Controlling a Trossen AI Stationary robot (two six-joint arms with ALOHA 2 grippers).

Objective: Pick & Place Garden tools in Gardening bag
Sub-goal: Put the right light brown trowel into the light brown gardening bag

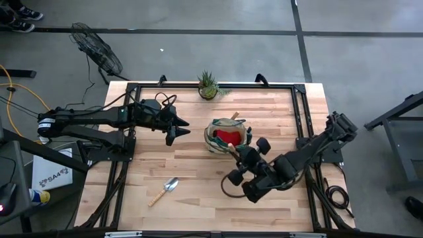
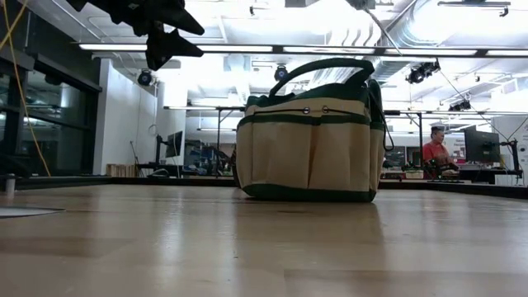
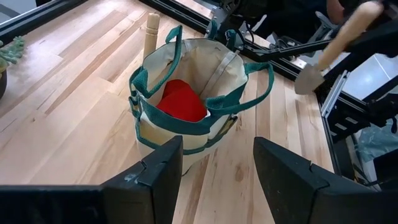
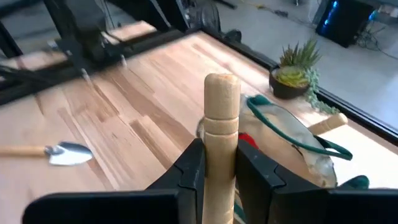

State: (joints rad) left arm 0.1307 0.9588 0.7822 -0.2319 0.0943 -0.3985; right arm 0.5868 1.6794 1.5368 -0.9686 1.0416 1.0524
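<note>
Wooden table (image 1: 198, 198), right wrist view shows right pincer (image 4: 219, 163) gripping handle (image 4: 221, 124)

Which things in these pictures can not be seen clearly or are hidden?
- Bag contents: below the red glove, hidden by the bag's walls in the left wrist view.
- Tool in the right gripper: only the wooden handle shows in the right wrist view; its head is blurred in the left wrist view.
- Trowel: too small for detail in the high view.
</note>
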